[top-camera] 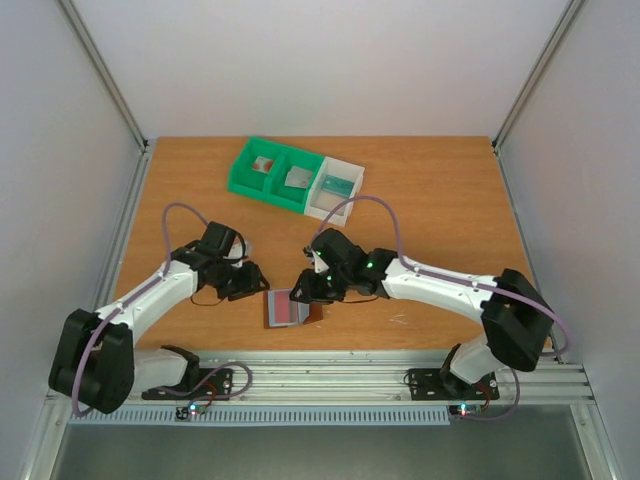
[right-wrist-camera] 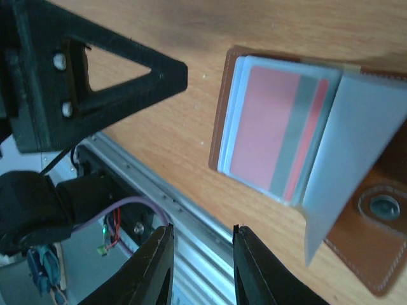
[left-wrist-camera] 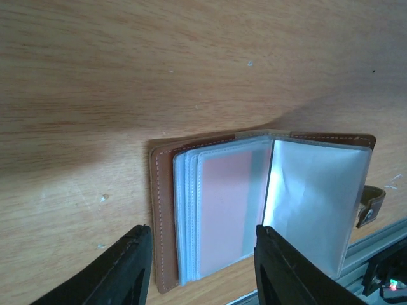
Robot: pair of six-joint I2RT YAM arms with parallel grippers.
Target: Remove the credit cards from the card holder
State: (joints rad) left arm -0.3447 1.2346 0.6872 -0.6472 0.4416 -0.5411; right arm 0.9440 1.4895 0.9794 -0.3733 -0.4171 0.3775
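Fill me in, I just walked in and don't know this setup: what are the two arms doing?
Both arms are working on a brown card holder lying open near the front edge of the table. A red card sits in its clear sleeves, not yet out. The left hand hovers open just left of the holder. The right hand is above the holder, with nothing between its fingers.

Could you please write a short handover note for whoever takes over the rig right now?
Left gripper open, just off the back left corner of the card holder, gripping nothing.
Right gripper narrowly open, empty, near the holder's edge.
The holder lies open on the table by the front rail, red card still in its clear sleeve.
Done: holder open. Left: pull out the red card and any others behind it.
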